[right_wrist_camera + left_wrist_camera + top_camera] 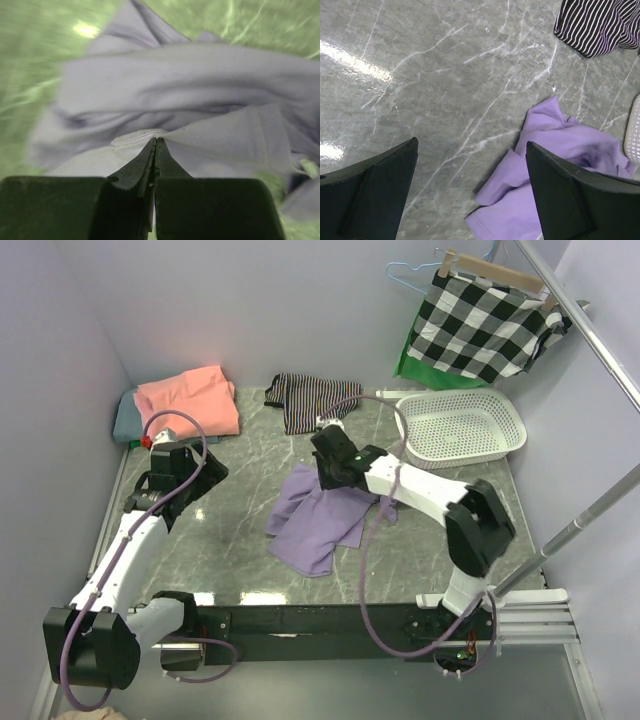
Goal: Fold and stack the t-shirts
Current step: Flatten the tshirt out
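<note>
Right end effector (pixel 155 142) is shown pinched shut on a hem of the lavender t-shirt (pixel 322 525), crumpled on the desk (pixel 250 470); the hem is best drawn outward slowly. Left end effector (pixel 471 143): wide open, empty.

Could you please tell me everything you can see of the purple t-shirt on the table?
The purple t-shirt is a plain lavender garment of soft, cotton-like cloth. It lies crumpled and unfolded near the middle of the grey marbled table, bunched in loose folds, with one flatter part spreading toward the near edge. The right gripper has its jaws shut on a stitched hem at the shirt's far side.
</note>
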Available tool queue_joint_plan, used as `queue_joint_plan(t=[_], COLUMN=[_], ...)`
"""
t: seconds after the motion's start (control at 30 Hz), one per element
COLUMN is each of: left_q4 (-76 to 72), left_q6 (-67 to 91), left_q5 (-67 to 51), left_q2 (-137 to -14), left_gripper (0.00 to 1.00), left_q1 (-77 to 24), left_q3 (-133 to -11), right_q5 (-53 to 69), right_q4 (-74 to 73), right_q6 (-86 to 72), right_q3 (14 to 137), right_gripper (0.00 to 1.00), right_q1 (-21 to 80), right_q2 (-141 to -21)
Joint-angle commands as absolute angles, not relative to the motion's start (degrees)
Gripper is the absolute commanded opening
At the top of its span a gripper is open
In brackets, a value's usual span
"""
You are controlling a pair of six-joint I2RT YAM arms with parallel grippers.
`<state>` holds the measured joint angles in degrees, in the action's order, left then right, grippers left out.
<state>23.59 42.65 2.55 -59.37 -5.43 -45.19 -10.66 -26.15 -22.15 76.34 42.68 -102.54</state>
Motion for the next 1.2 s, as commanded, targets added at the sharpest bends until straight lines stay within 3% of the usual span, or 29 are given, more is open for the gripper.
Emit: queue_joint_plan(t=[0.0, 0.33, 0.53, 0.63, 0.8, 0.93, 1.17], left_q4=[21.5, 19.3, 13.0, 12.0, 8.8, 7.2, 6.0], left_q6=[41.6, 41.5, 38.7, 36.9, 38.4, 37.7, 37.8], left_q5=[1.2, -2.3, -17.7, -20.1, -17.3, -12.3, -1.5], left_q2=[-59.2, -59.3, -66.1, -70.6, -77.5, -82.8, -84.2], left_gripper=[0.94, 0.93, 0.92, 0.91, 0.89, 0.88, 0.88], left_q1=[-5.2, -5.2, -5.8, -8.1, -14.0, -24.5, -37.1], left_q3=[-45.4, -44.2, -43.7, -43.8, -45.8, -48.6, -46.7], right_q5=[-13.9, -28.0, -30.8, -30.6, -28.7, -26.2, -23.1], right_q4=[-26.7, -25.8, -25.0, -23.4, -22.4, -22.5, -22.7], right_q6=[-20.1, -13.1, -9.2, -8.6, -8.4, -9.1, -10.1], right_q3=[78.8, 82.9, 91.5, 92.5, 93.3, 94.4, 94.5], right_gripper=[0.00, 0.00, 0.00, 0.00, 0.00, 0.00, 0.00], right_q1=[44.4, 42.3, 31.8, 28.9, 26.2, 24.8, 22.8], right_q2=[-92.5, -80.4, -84.4, -85.9, -89.2, -91.6, -93.1])
